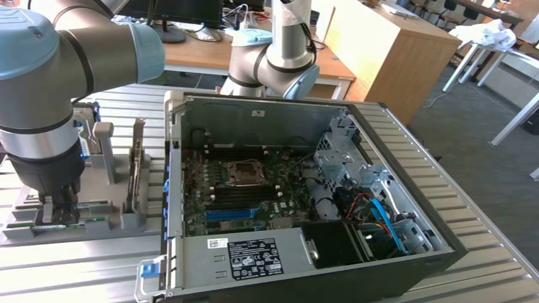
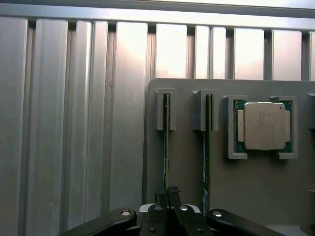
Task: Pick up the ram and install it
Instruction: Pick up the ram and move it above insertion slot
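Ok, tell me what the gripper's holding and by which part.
The ram, pinched across its thin upper edge by the gripper; it stands on edge in the tray.

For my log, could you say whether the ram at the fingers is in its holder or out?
In: the ram stands on edge, slotted in the grey holder.
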Tool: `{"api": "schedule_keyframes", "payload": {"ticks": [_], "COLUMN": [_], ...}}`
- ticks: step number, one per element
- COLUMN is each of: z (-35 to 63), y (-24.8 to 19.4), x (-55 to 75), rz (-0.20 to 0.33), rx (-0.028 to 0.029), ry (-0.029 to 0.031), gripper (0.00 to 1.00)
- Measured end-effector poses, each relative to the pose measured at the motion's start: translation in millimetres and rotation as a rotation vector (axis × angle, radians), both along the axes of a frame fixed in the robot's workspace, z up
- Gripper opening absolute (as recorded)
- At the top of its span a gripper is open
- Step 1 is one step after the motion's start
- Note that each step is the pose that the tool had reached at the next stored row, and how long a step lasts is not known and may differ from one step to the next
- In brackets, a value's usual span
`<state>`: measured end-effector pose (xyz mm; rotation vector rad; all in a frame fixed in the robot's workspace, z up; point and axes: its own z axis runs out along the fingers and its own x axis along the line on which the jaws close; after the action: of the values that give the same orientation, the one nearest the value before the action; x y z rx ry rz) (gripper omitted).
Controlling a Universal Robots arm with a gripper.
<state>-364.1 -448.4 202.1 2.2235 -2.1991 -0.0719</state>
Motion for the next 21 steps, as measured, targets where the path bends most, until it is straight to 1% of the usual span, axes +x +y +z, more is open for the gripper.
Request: {"api": "schedule_keyframes", "payload": {"ticks": [11,18,19,21], "z": [1.5,5.9,10.2,12.0], "y": [0.0,0.0,0.0,0.0], "x": [0.0,0.1,0.1,0.2], "rz": [-0.001,-0.001,-0.001,-0.001], "rx": [-0.0001,0.0,0.0,0.0], "ry": [0.0,0.0001,0.0,0.0], "gripper": [0.11,0.11,0.11,0.11]}}
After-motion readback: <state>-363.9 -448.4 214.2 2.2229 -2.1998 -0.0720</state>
